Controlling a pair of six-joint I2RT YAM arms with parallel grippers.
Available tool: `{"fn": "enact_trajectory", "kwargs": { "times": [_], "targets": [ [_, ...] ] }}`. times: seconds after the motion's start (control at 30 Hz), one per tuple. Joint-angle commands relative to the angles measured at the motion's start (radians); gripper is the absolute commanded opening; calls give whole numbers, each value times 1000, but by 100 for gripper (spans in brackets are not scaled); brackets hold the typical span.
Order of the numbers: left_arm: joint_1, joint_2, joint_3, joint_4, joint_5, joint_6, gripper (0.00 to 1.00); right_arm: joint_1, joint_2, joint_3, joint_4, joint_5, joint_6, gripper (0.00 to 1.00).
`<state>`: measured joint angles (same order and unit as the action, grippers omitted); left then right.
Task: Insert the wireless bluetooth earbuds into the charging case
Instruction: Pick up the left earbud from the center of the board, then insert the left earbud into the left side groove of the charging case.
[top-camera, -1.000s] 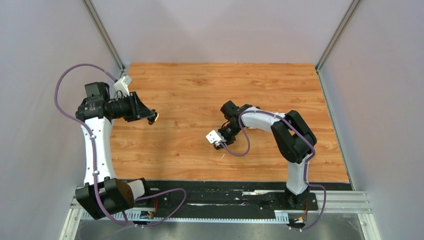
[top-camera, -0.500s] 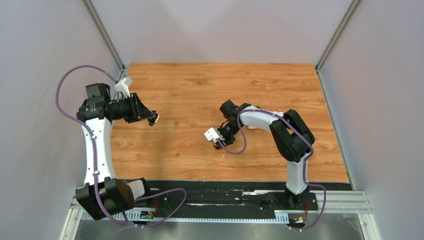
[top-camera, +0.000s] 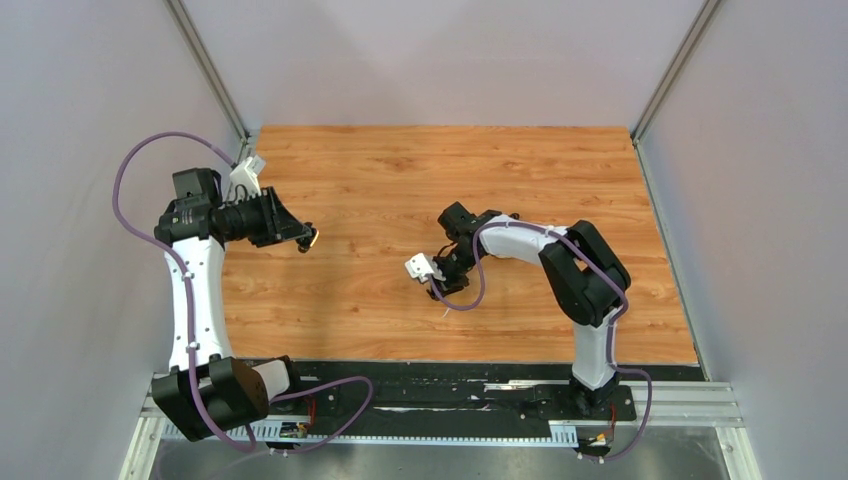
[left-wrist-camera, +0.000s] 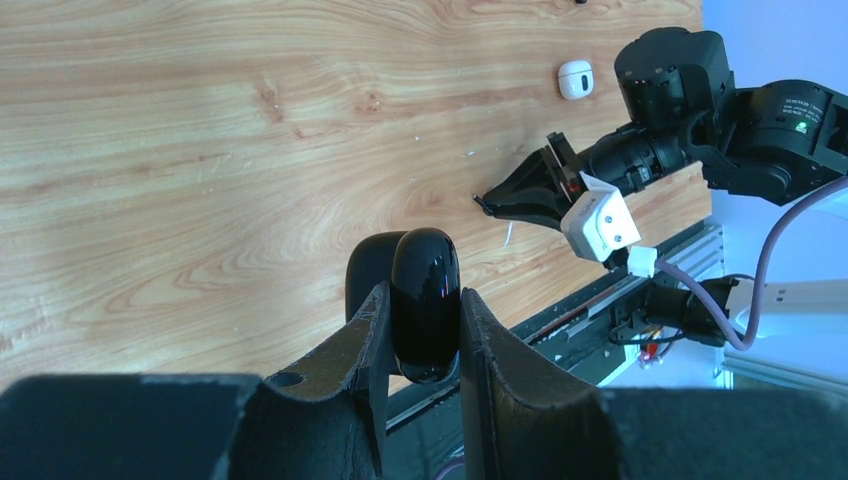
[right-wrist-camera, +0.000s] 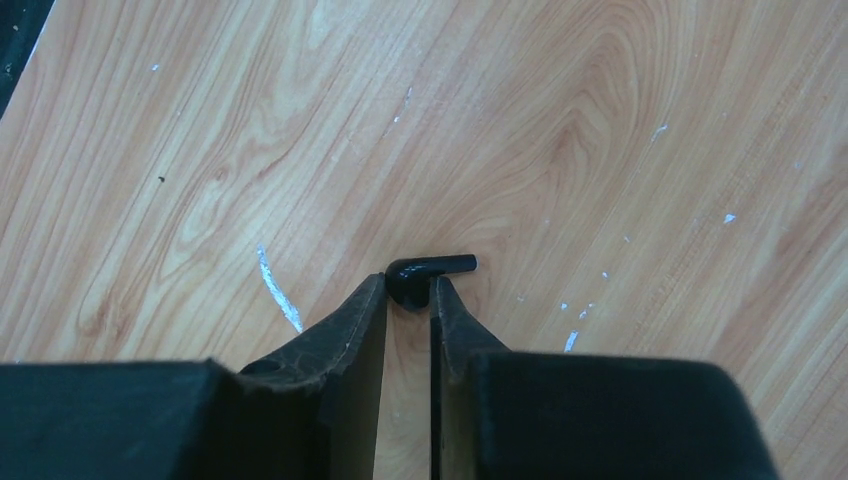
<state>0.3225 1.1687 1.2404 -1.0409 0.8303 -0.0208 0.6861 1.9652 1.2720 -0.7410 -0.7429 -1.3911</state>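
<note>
Over the last second, only a small creep of the right gripper (right-wrist-camera: 408, 288) and its wrist toward the left arm's side, seen from overhead. No shift at all of the left gripper (left-wrist-camera: 422, 300). Reads as the last closing-in on a pick, not a lift. No earbud seated yet, so early in the task.

Right pincer: narrowed to a thin slit, tips down at the wooden plank-pattern tabletop (right-wrist-camera: 600, 120). Closed on the rounded head of a tiny black L-shaped earbud (right-wrist-camera: 420, 270), with the stem poking out sideways past one fingertip. Apparently resting on the wood, not raised. Hard to say how firm the pinch is. Placed near the small white rounded case (left-wrist-camera: 575, 78), on that case's side toward the left arm and the near rail.

Left pincer: clamped on a glossy black pebble-shaped charging case (left-wrist-camera: 425, 265), held up off the wood. Well apart from the white case, far over on the left arm's side. Lid seemingly swung open behind, though not certain.

Next, probably: firm the pinch, lift, carry across to the black case. Some risk of so slick and small a bud slipping from the very tips.
</note>
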Motion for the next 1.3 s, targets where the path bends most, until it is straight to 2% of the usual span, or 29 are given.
{"fn": "enact_trajectory", "kwargs": {
  "times": [0.0, 0.07, 0.17, 0.33, 0.5, 0.67, 0.77, 0.87, 0.97, 1.07, 1.17, 1.27],
  "targets": [
    [8, -32, -7, 30, 17, -3, 0, 16, 9, -52, 82, 35, 116, 12],
    [10, -34, -10, 32, 16, -4, 0, 15, 2, -55, 94, 37, 159, 5],
    [9, -40, -25, 44, 15, -9, 0, 12, -37, -63, 97, 18, 232, 1],
    [-17, -29, -59, 82, 43, 12, 0, -20, -127, 61, -110, -99, 419, 0],
    [-204, 19, -99, 247, 46, 98, 0, -71, -137, 267, -384, -316, 626, 0],
    [-369, 69, -196, 564, 49, -5, 0, -78, -131, 370, -491, -465, 793, 0],
    [-436, 99, -227, 700, 34, -91, 0, -77, -151, 383, -458, -544, 879, 0],
    [-491, 122, -262, 858, 21, -244, 0, -79, -147, 399, -359, -594, 1044, 0],
    [-529, 124, -284, 926, -4, -346, 0, -79, -141, 388, -175, -606, 1294, 0],
    [-547, 130, -305, 967, -4, -428, 0, -79, -151, 379, 3, -533, 1501, 0],
    [-549, 141, -336, 994, 18, -524, 0, -79, -154, 382, 79, -473, 1573, 0],
    [-549, 147, -355, 1024, 49, -576, 0, -79, -159, 367, 116, -427, 1564, 0]
  ]
}}
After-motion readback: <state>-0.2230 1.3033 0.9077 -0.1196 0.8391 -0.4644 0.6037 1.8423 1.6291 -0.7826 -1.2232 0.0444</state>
